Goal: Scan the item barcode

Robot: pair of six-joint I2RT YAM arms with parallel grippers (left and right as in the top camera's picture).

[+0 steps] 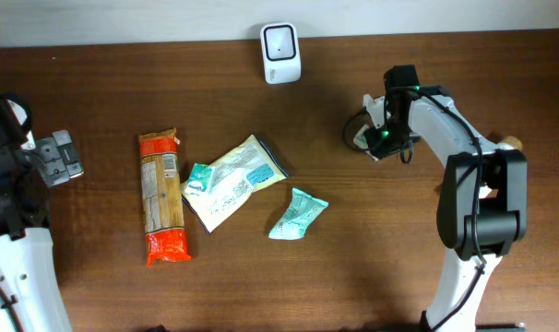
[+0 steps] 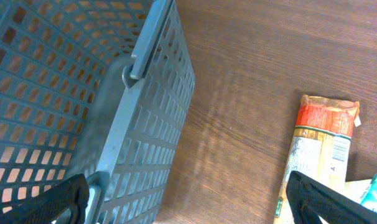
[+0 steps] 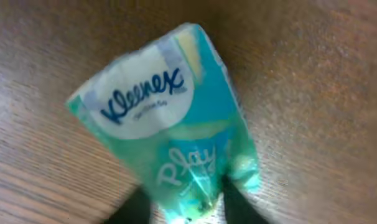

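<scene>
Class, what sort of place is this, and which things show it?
Probably a mock shop checkout: a white scanner-like device, packaged goods such as a pasta packet and a Kleenex tissue pack, and a grey mesh basket.

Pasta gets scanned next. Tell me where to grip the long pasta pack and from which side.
Pinch the pasta pack across its narrow width, slightly toward its far end, coming straight down from above. It lies flat and long, so probably only its long edges fit between the fingers. Nearer the middle, the pale bag crowds its right edge.
</scene>
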